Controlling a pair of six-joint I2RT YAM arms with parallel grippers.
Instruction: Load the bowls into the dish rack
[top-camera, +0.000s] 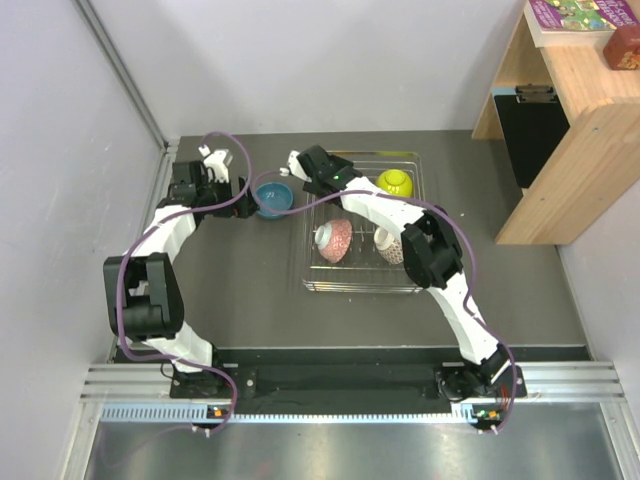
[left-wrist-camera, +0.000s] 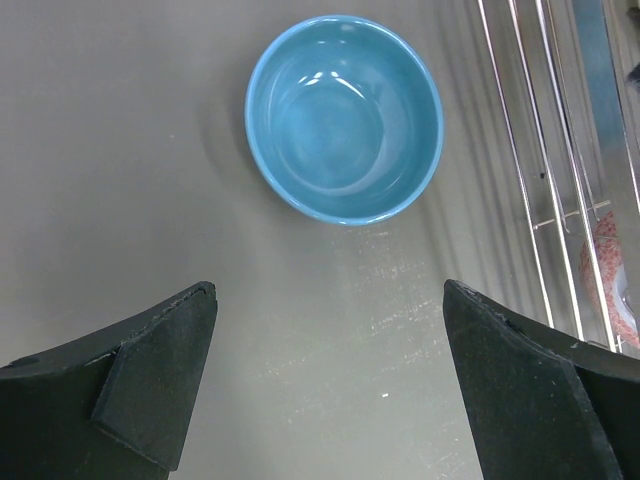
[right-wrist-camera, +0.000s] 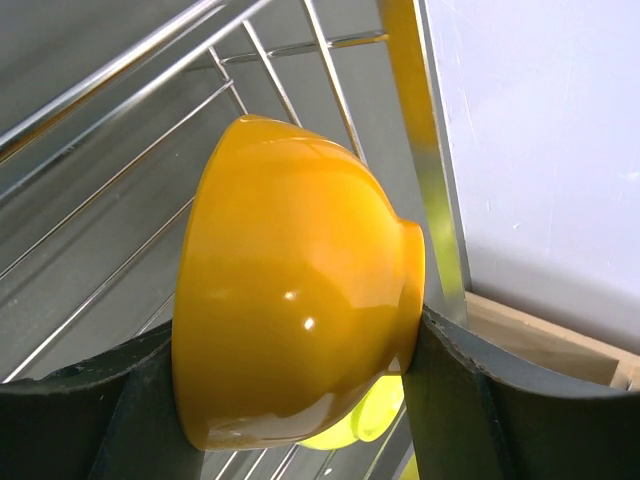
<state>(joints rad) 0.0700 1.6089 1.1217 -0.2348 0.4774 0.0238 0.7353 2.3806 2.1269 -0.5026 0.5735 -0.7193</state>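
The blue bowl (top-camera: 272, 198) sits upright on the dark table just left of the wire dish rack (top-camera: 360, 289). My left gripper (top-camera: 215, 165) hovers open and empty to its left; in the left wrist view the blue bowl (left-wrist-camera: 344, 117) lies ahead of my open left gripper (left-wrist-camera: 330, 290). My right gripper (right-wrist-camera: 290, 340) is shut on the orange bowl (right-wrist-camera: 290, 300), held on its side over the rack's far left corner (top-camera: 305, 172). The lime-yellow bowl (top-camera: 395, 182) and the pinkish-red (top-camera: 335, 240) and brownish-grey (top-camera: 390, 247) patterned bowls rest in the rack.
A wooden shelf unit (top-camera: 560, 120) stands on the table at its far right corner. White walls close the back and left. The rack's wires (left-wrist-camera: 550, 150) show at the right of the left wrist view. The arm bases sit on a rail (top-camera: 340, 385) at the near edge.
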